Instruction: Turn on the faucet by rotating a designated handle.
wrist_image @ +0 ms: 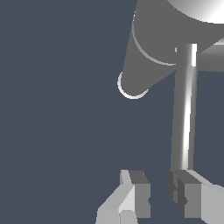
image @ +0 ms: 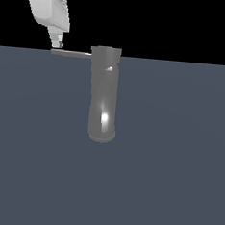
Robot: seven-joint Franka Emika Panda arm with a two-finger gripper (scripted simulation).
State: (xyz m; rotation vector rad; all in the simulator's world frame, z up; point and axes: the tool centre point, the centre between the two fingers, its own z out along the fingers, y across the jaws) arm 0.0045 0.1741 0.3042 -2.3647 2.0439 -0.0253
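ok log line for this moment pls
phase: approach | gripper: open, at outer tip of handle | faucet: upright | contact: cannot tell

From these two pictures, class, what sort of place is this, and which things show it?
Most likely a bare simulated test scene, not a real kitchen: a lone grey faucet stands on a flat, featureless blue-grey floor under a black background, with a white robot gripper by the end of its handle.

I see my gripper (image: pixel 57 44) just above the free end of the handle (image: pixel 71 53), well off to the exterior view's left of the faucet (image: pixel 104 94). From the gripper, the handle runs toward the exterior view's right into the faucet's top. In the wrist view, 1 finger (wrist_image: pixel 186 192) sits at the handle's tip (wrist_image: pixel 183 131); the other finger (wrist_image: pixel 135 194) stands beside it, apart.
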